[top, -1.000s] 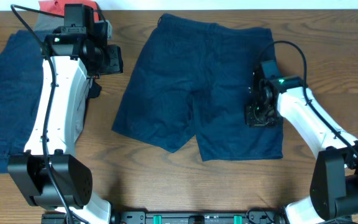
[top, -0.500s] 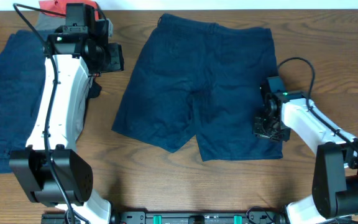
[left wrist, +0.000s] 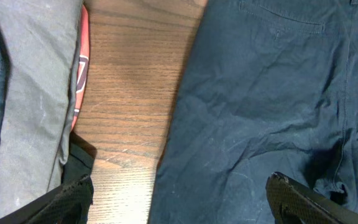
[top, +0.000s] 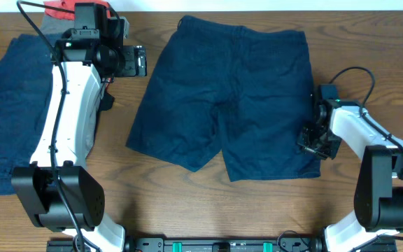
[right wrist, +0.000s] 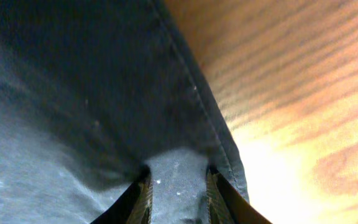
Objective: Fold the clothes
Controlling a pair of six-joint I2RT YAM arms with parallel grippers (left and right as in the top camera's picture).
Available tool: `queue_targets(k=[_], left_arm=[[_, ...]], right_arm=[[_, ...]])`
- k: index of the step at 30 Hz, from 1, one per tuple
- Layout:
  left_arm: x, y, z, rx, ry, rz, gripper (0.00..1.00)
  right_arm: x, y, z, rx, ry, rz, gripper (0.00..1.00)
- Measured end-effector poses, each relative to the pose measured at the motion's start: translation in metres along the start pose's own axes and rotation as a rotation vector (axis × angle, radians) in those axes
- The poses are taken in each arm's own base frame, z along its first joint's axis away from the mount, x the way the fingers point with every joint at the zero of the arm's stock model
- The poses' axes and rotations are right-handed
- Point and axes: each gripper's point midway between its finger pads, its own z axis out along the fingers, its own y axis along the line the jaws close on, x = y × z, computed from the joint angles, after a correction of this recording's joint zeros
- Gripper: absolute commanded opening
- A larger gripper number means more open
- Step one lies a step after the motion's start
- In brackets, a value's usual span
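A: Navy cotton, the shorts (top: 222, 91) lie spread flat mid-surface (top: 187, 203), waistband at the far side, legs twd the robot. Right tool (top: 318, 142)?

B: Nearly closed and pinching the shorts. On the wrist cam its fingers (right wrist: 143, 196) leave only a narrow gap, w/ a pucker of cloth caught betw. them. Side seam runs just beside, then bare wood.

A: Where on the shorts?

B: Outer edge of the leg on the robot's right, approx. down by the leg opening.

A: Left tool (top: 137, 61)?

B: Wide open, holding nothing. Wrist cam has its fingers (left wrist: 73, 199) far apart: one side over the shorts' edge, the other over the pile, bare wood betw. them. No contact w/ anything I can see.

A: What else is around?

B: Pile at the robot's left: blue garment (top: 9, 105) lying long, grey cloth (left wrist: 30, 93) beside it, red cloth (top: 61, 7) peeking out at the far corner. A strip of wood separates pile & shorts.

A: Arm poses?

B: Left arm (top: 68, 119) stretched fwd from its base along the pile's edge, partly covering it, wrist turned twd the shorts. Right arm (top: 359, 129) folded short, elbow out past the shorts, cable (top: 352, 73) looping above it.
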Motion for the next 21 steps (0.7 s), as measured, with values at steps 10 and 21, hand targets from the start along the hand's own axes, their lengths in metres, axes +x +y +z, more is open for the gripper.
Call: queue_targets(k=[10, 21], left_arm=[[0.002, 0.002, 0.023, 0.001, 0.029, 0.000, 0.94], [0.028, -0.032, 0.112, 0.059, 0.151, 0.097, 0.96]], right_arm=[[-0.065, -0.018, -0.003, -0.090, -0.149, 0.159, 0.30], [-0.122, -0.091, -0.004, -0.056, -0.202, 0.281, 0.38]])
